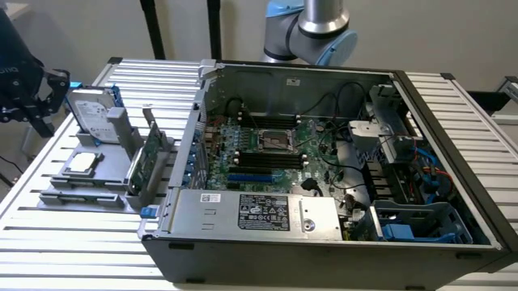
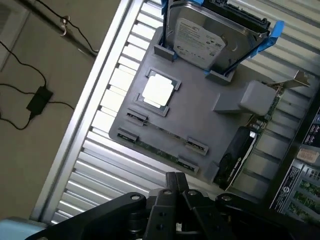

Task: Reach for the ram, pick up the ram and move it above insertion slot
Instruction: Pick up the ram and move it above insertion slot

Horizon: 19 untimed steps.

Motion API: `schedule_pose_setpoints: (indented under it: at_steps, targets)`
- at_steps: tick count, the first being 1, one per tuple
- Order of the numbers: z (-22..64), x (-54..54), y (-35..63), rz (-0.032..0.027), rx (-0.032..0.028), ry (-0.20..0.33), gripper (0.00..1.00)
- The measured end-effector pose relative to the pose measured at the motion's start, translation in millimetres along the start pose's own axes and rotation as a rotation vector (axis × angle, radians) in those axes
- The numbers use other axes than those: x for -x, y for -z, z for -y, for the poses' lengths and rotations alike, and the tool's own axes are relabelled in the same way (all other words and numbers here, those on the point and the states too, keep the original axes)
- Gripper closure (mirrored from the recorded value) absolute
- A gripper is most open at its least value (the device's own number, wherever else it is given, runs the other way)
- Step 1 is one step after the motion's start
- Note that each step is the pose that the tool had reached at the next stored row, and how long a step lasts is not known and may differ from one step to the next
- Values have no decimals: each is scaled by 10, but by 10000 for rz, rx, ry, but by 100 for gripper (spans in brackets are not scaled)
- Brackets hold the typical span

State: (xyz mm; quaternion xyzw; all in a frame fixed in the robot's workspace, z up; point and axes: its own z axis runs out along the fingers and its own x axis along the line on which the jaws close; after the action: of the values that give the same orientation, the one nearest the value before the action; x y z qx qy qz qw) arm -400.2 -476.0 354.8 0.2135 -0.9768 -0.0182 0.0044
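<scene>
Claw [image 2: 175, 180] sits closest to the wrist camera, clenched on nothing, over the slatted counter [image 2: 90, 165]. On the counter stands the open computer case [image 1: 324, 260]. Beside it, at the exterior view's left, a grey holder [image 2: 200, 120] carries an upright hard drive [image 2: 205, 35], a green expansion card [image 1: 145, 160] and the ram [image 2: 160, 150], which stands on its long side in a groove along the holder's edge nearest the claw.
</scene>
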Motion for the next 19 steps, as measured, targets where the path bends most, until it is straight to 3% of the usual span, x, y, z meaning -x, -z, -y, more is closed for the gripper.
schedule_pose_setpoints:
  at_steps: [19]
  targets:
    - [3, 0, -73, -130, -2, 3465, 89]
